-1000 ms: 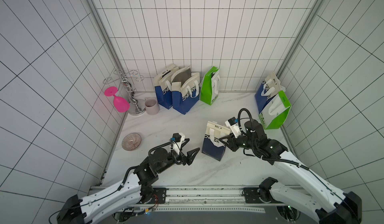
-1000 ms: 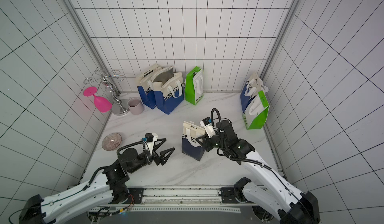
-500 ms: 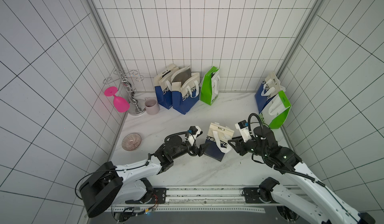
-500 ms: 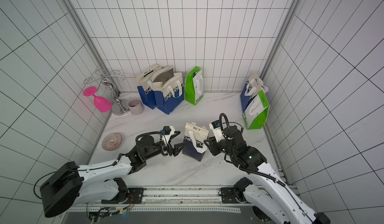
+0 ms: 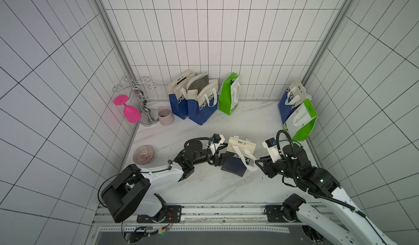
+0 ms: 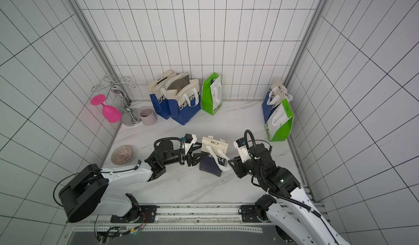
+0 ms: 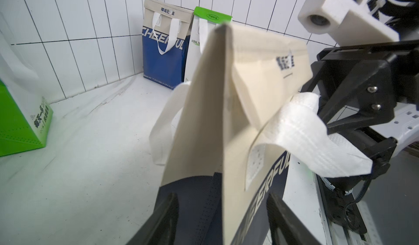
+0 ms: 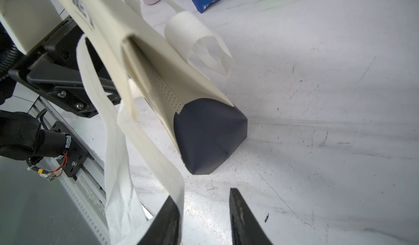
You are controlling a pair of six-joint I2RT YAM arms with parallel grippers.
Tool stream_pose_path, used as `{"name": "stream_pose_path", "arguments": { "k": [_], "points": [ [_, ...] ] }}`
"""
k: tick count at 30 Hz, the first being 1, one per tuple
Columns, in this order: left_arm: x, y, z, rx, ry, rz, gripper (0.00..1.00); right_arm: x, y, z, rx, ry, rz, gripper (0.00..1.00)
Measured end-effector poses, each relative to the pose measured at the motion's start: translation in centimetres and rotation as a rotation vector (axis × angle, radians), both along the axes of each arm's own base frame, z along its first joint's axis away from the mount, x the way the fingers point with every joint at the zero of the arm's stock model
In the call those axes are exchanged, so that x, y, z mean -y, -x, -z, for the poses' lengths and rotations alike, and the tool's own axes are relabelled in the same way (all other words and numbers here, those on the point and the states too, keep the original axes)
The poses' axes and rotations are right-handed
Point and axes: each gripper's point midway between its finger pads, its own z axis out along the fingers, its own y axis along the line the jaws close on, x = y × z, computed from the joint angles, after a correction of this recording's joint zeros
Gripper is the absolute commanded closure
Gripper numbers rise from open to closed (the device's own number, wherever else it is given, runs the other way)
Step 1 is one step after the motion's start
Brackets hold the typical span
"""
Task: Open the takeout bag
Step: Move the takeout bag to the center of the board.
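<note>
The takeout bag [image 5: 235,167] [image 6: 210,166] stands mid-table, navy below and cream above, its top folded shut, with white handles. My left gripper [image 5: 223,159] [image 6: 196,158] reaches in from the left. In the left wrist view its fingers [image 7: 163,219] straddle the bag's [image 7: 204,119] narrow end. I cannot tell whether they press it. My right gripper [image 5: 257,162] [image 6: 230,162] sits just right of the bag and is open [image 8: 204,209]. One white handle strap [image 8: 145,164] drapes against one of its fingers. Only table shows between them.
Two blue-and-cream bags [image 5: 199,105] and a green bag [image 5: 229,96] line the back wall. Another blue bag [image 5: 290,101] and a green-white bag [image 5: 302,121] stand at the right wall. A pink glass [image 5: 129,111], metal rack [image 5: 144,105], mug [image 5: 165,115] and bowl [image 5: 143,155] sit left.
My left arm has swung right to the bag and its jaws have narrowed around the bag's end. My right gripper has drawn back from the bag's top and opened wider.
</note>
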Motion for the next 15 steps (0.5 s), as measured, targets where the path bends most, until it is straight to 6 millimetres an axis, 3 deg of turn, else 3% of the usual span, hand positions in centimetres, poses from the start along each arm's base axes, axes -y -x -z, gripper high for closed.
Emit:
{"name": "stream_pose_path", "arguments": {
  "k": [9, 15],
  "points": [
    [0.4, 1.0, -0.4, -0.016, 0.045, 0.047, 0.71, -1.2, 2.4, -2.0, 0.022, -0.114, -0.113, 0.6],
    [0.1, 1.5, 0.6, -0.044, 0.052, 0.05, 0.85, -1.1, 2.6, -1.6, 0.001, -0.078, -0.128, 0.61]
  ]
}}
